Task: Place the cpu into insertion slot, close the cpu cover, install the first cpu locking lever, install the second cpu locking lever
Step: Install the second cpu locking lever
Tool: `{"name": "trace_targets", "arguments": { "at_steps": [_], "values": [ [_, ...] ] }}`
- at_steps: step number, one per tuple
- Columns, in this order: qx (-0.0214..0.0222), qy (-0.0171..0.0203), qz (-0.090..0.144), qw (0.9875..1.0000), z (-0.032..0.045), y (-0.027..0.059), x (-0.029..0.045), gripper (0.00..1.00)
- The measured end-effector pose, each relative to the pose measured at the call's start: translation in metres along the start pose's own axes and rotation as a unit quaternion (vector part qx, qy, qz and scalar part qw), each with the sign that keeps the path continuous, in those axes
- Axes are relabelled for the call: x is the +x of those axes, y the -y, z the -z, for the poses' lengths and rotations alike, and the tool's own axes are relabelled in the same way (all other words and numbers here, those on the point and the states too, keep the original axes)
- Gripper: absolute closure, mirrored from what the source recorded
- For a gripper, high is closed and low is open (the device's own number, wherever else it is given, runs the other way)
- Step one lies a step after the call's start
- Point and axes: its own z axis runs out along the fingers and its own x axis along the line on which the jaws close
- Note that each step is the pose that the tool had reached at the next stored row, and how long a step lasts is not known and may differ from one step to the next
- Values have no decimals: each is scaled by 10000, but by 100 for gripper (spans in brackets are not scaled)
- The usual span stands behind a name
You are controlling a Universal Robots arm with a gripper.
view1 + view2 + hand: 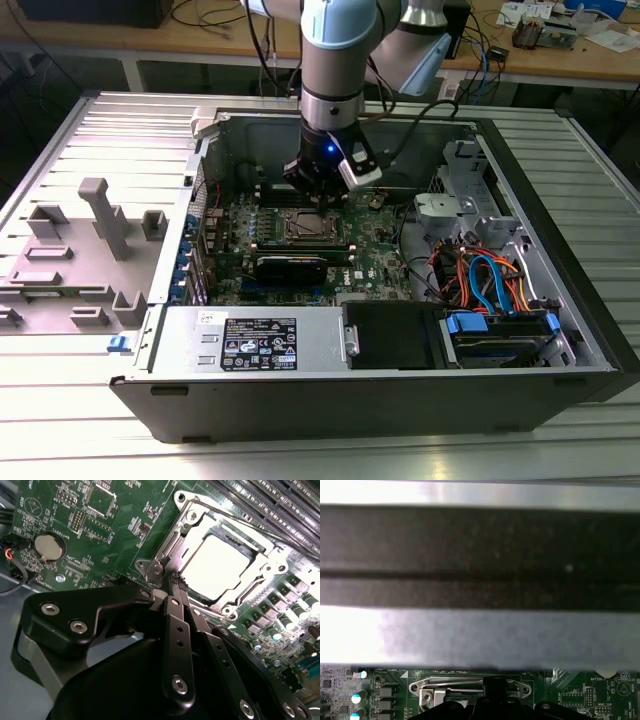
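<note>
Gripper (pixel 176 587) fingers pressed together, nothing between them, tips at edge of cpu cover (pixel 172 555) on green motherboard (pixel 115 525). Cpu (pixel 220 565) seated in insertion slot (pixel 305 228), cover down over it, directly ahead of fingertips. Thin locking lever (pixel 455 682) runs along cover's side.

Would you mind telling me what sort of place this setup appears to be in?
Probably an electronics or robotics lab: an opened computer case lies on a ribbed metal table, and wooden workbenches strewn with cables and parts stand behind it.
</note>
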Motion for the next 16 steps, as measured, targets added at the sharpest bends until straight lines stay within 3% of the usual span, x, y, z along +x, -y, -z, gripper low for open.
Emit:
{"name": "trace_targets", "arguments": {
  "at_steps": [16],
  "values": [
    [1, -1, 1, 10000, 3, 37, 1, 89]
  ]
}}
